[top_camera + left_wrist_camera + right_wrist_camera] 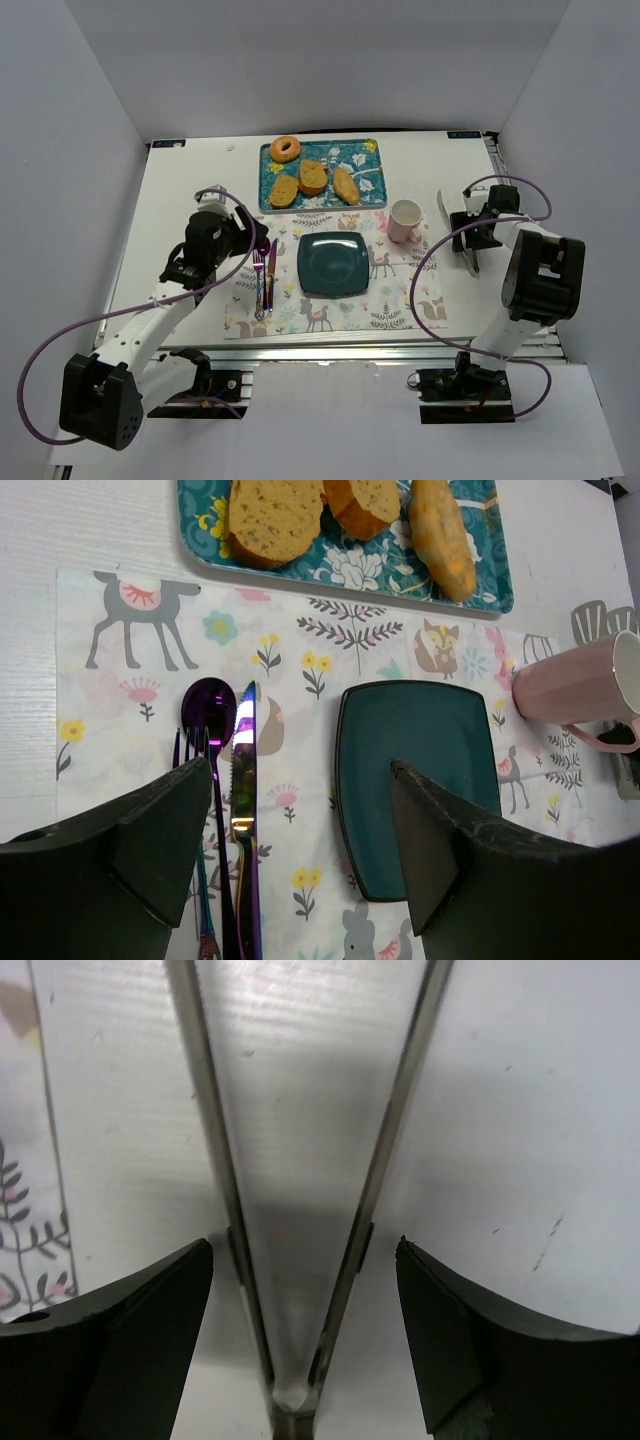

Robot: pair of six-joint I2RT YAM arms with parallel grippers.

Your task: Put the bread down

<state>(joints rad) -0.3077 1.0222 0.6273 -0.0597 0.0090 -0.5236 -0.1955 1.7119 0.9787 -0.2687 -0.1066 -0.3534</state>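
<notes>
**Bread lies up-frame of my left pincer**

In the top view the bread slices [284,190] lie side by side on the floral tray [365,160] at upper centre, beyond the teal plate [333,264]. The right-hand one's long axis tilts toward the upper left. My left pincer [256,240] is spread and empty over the cutlery [243,780], and it is the nearer one, with the bread up and to its right. My right pincer [302,1245] is spread astride the tongs [215,1160] without touching them, well apart from the bread. The left wrist view cuts the slices off at its top edge, and the right wrist view shows no bread.
</notes>
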